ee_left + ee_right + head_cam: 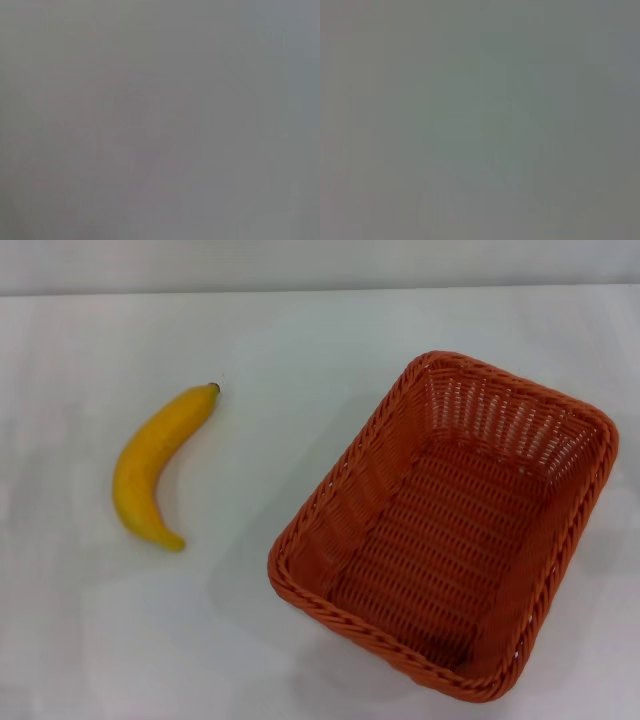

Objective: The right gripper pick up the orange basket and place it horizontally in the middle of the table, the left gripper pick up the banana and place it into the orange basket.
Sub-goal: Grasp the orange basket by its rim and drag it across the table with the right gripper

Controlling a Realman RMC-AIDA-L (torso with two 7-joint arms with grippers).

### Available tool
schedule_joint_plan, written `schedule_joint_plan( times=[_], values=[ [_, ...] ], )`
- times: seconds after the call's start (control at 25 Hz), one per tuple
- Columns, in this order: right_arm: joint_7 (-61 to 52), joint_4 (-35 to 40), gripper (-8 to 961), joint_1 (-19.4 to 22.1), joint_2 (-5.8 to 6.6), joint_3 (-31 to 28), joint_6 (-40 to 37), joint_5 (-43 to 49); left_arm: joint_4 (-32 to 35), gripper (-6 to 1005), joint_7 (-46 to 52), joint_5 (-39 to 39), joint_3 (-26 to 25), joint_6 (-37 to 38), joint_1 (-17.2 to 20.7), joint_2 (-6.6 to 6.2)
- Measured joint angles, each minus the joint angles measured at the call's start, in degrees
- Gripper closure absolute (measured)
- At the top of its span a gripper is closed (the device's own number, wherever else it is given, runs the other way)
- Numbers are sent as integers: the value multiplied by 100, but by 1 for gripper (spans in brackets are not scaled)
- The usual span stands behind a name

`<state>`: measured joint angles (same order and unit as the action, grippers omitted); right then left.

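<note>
In the head view the orange basket (450,525) stands on the right half of the white table (300,350), set at a slant with its long side running from near left to far right. It holds nothing. The yellow banana (155,465) lies on the left half of the table, its dark stem tip pointing to the far side, well apart from the basket. Neither gripper nor arm appears in the head view. Both wrist views show only a plain grey field with no object and no fingers.
The table's far edge meets a pale wall along the top of the head view. Bare tabletop stretches between the banana and the basket and along the near side on the left.
</note>
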<state>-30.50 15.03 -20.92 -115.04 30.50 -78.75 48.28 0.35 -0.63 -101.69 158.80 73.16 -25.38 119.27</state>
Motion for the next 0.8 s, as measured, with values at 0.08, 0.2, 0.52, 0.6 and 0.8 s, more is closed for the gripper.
schedule_joint_plan(
  times=[0.08,0.2,0.52,0.6,0.8],
  values=[
    [0,0,77,0,0,0,2,-1,0,123,1,0,0,0,-1,0],
    [0,0,78,0,0,0,4,-3,0,123,1,0,3,0,-2,0],
    [0,0,78,-9,0,0,9,-4,0,123,1,0,-5,1,-2,0],
    [0,0,79,-9,0,0,9,-3,0,123,2,0,-6,2,-2,0],
    [0,0,79,-9,0,0,9,0,7,124,1,0,-8,6,-2,0]
  ],
)
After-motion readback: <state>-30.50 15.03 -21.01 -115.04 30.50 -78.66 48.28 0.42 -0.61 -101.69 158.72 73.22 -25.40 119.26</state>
